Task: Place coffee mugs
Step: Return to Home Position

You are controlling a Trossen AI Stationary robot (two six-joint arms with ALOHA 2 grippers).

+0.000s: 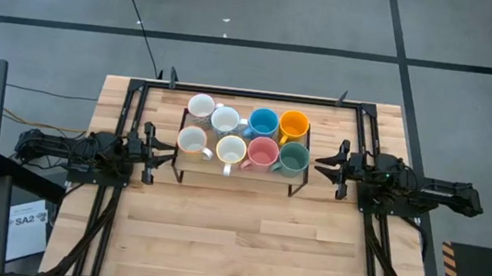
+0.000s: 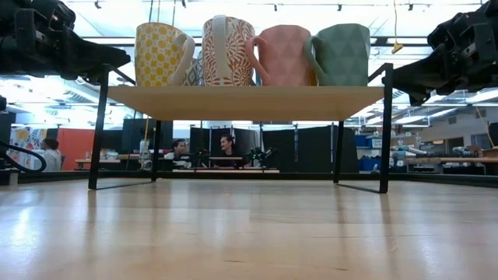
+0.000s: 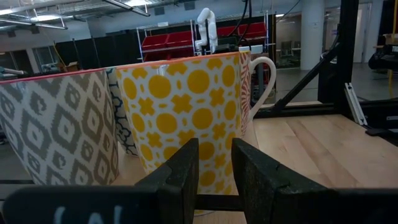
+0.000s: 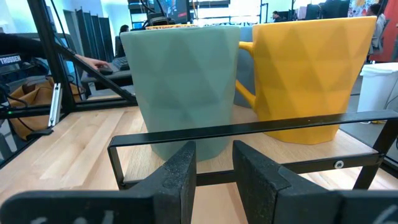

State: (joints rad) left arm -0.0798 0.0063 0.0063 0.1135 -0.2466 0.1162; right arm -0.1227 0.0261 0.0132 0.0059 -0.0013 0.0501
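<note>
High view, coffee mugs (image 1: 244, 135): all eight stand upright on the shelf (image 2: 249, 103), two close-packed rows of four, toward 12 o'clock on the table (image 1: 244, 240).
Why so packed: I judge tight rows are what fits every mug on the narrow board; none is left to place.
Left gripper (image 1: 168, 154): at the shelf's 9 o'clock, jaws slightly apart, holding nothing.
Right gripper (image 1: 319, 161): at its 3 o'clock, jaws slightly apart, holding nothing.
In the way: the shelf's ends and the outermost mugs sit just ahead of both grippers, so I would draw straight outward.
Beyond: people (image 2: 226, 146) sit well behind the table.
</note>
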